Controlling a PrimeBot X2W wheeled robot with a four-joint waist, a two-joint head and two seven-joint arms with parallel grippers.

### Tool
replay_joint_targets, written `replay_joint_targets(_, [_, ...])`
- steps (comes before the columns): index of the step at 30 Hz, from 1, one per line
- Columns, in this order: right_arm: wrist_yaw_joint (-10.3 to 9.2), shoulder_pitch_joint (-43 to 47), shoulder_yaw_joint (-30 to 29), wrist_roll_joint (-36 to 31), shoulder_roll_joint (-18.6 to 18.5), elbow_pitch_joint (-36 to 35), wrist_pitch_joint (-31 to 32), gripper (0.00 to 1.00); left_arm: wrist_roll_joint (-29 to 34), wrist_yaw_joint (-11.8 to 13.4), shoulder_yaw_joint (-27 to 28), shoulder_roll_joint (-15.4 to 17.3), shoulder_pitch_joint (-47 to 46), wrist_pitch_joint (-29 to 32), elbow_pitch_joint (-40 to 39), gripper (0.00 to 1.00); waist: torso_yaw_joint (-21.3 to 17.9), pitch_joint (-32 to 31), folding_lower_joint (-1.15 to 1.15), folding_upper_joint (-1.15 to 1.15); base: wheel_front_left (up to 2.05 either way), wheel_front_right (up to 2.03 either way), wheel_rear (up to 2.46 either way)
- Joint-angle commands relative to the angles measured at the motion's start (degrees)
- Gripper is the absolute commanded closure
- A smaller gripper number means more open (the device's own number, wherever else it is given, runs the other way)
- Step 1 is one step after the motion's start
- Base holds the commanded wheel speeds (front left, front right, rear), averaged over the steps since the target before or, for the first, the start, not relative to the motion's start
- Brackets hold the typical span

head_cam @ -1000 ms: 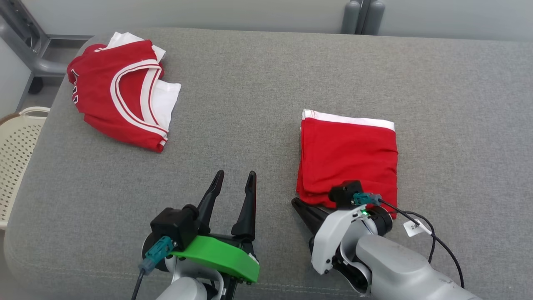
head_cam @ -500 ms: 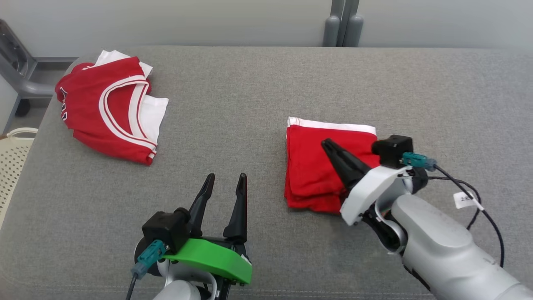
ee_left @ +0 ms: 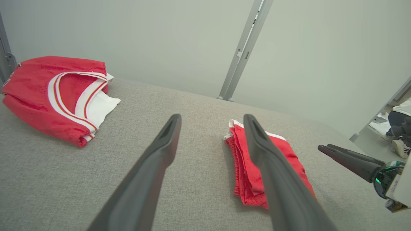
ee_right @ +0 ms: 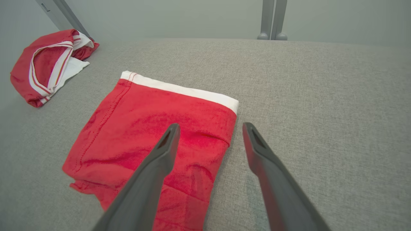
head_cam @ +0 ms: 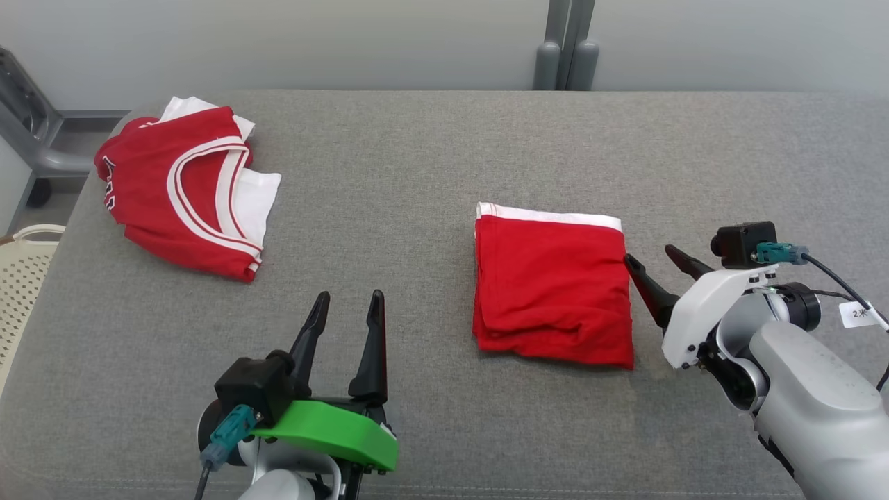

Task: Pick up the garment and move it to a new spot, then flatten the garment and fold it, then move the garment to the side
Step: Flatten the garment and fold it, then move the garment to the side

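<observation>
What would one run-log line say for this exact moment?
folded red garment: flat on grey surface | right gripper: open, at its edge | left gripper: open, empty

A red jersey with white trim [head_cam: 184, 187] lies loosely folded at the far left corner of the grey padded table [head_cam: 417, 160]. A cream perforated basket [head_cam: 21, 285] stands beside its left edge, and a grey post [head_cam: 564, 42] rises behind.

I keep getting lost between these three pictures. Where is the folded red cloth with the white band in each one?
Head view: folded red cloth, right of centre.
Left wrist view: folded red cloth, lower right of centre.
Right wrist view: folded red cloth, left of centre.
Shared landmark: red and white jersey, upper left in all three.
</observation>
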Motion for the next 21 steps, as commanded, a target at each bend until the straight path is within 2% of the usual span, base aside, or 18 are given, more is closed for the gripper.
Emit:
replay_joint_targets(1, [0.00,0.43,-0.63,0.89,-0.21,0.30,1.52,0.00,0.81,0.41,0.40,0.65,0.60,-0.40,0.09,0.00,0.46,0.05,0.00,0.00,0.00,0.00,0.00])
replay_joint_targets(5, [0.00,0.46,-2.72,2.84,-0.03,1.57,5.90,0.00,1.68,0.97,0.57,1.22,0.29,-0.53,0.22,0.00,1.86,0.57,0.00,0.00,0.00,0.00,0.00])
replay_joint_targets(13, [0.00,-0.72,-5.88,4.97,-0.30,6.08,10.26,0.00,2.42,1.35,0.86,1.64,-0.19,-0.70,0.52,0.00,5.49,1.93,0.00,0.00,0.00,0.00,0.00])
replay_joint_targets(21, [0.00,-0.60,-8.61,10.34,0.79,9.78,14.20,0.00,2.51,1.01,0.61,1.19,-0.31,-0.84,0.80,0.00,9.19,3.09,0.00,0.00,0.00,0.00,0.00])
